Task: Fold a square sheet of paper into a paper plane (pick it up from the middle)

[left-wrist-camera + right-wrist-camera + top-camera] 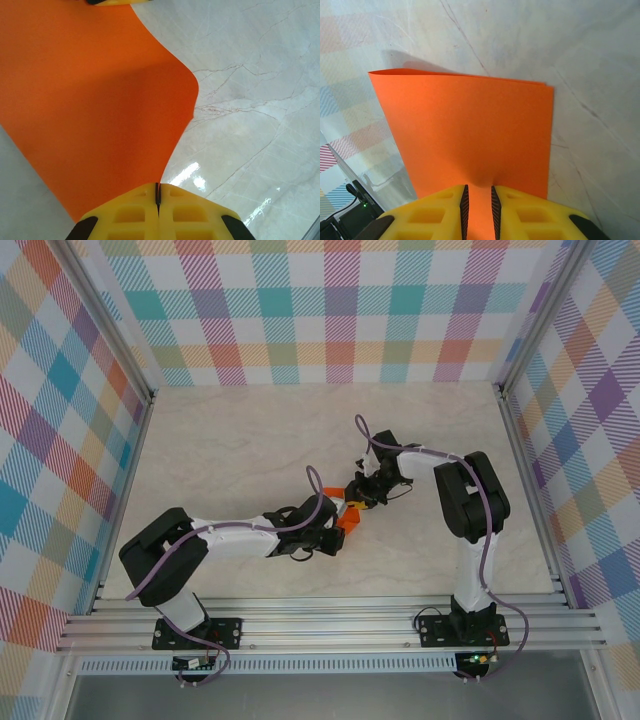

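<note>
Left pincer [157, 189] pinches folded orange paper [470, 130], right pincer is part open over it; it spans between them.

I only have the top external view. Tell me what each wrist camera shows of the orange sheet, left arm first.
Observer: In the left wrist view, the left fingers are shut tight on the sheet, gripping it at its near edge.
Operator: Now the right side.
Observer: The right fingers are part open over the sheet, with the paper seen between the two dark pads.
Operator: Report whether it is folded.
Observer: In the right wrist view, the far edge shows two layers at its corner, so the sheet looks doubled over.
</note>
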`<control>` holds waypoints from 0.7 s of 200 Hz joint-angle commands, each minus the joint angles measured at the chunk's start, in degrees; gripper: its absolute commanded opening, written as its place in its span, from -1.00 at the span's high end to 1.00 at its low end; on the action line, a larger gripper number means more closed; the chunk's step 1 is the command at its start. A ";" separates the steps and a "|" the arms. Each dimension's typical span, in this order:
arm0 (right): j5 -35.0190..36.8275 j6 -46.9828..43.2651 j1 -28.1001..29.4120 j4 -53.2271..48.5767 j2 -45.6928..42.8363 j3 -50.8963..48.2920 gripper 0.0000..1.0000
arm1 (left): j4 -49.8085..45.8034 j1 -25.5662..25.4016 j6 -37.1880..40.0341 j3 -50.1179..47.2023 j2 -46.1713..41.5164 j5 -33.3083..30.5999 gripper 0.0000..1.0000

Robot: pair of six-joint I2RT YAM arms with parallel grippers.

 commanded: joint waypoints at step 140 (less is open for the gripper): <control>1.42 0.22 0.45 0.06 -0.55 -2.22 0.55 | 3.78 3.24 -0.67 -2.99 -0.37 5.59 0.97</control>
